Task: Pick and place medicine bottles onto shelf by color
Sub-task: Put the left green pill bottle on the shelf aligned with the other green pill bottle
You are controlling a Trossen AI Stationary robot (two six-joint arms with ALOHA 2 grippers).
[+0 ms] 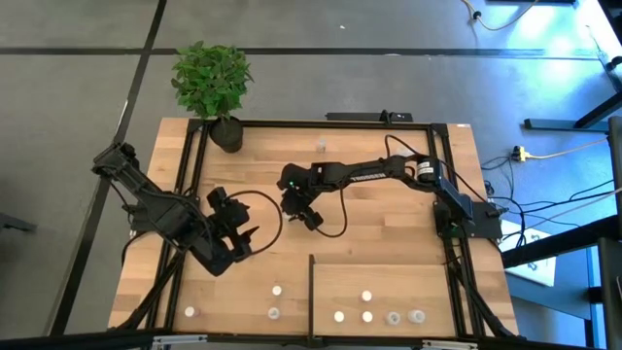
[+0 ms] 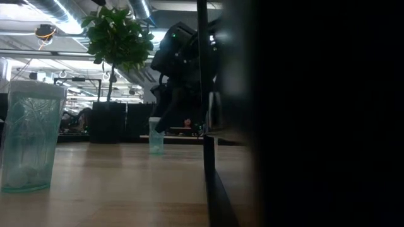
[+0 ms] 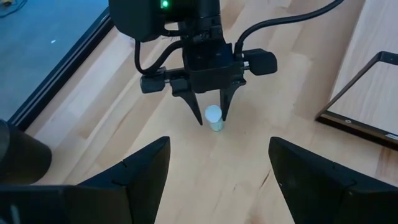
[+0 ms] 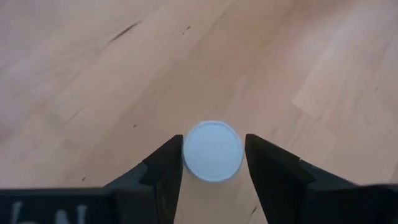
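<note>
My right gripper (image 1: 307, 214) points down at the table's middle and is shut on a white-capped bottle (image 3: 213, 117), which also shows in the right wrist view (image 4: 213, 150) and the low view (image 2: 156, 135). My left gripper (image 1: 245, 233) hovers open and empty to its left, its fingers (image 3: 134, 177) aimed at that bottle. The pale shelf (image 1: 428, 292) with its black edge strip (image 1: 311, 292) lies at the near right. Several bottles stand on it, three white-capped (image 1: 366, 296) and two greyish (image 1: 393, 317). Three more bottles (image 1: 276, 290) stand on the table left of the shelf. My right gripper pinches the bottle at its cap's two sides (image 4: 186, 155) between its two fingers. The fingers (image 3: 225, 109) come from above and point down. The bottle is upright, and its base (image 3: 215, 128) is on or just above the tabletop.
A potted plant (image 1: 214, 83) stands at the far left corner. One bottle (image 1: 321, 146) stands alone near the far edge. A translucent bottle (image 2: 28, 135) stands close to the low camera. A black frame rail (image 1: 190, 194) runs along the table's left side.
</note>
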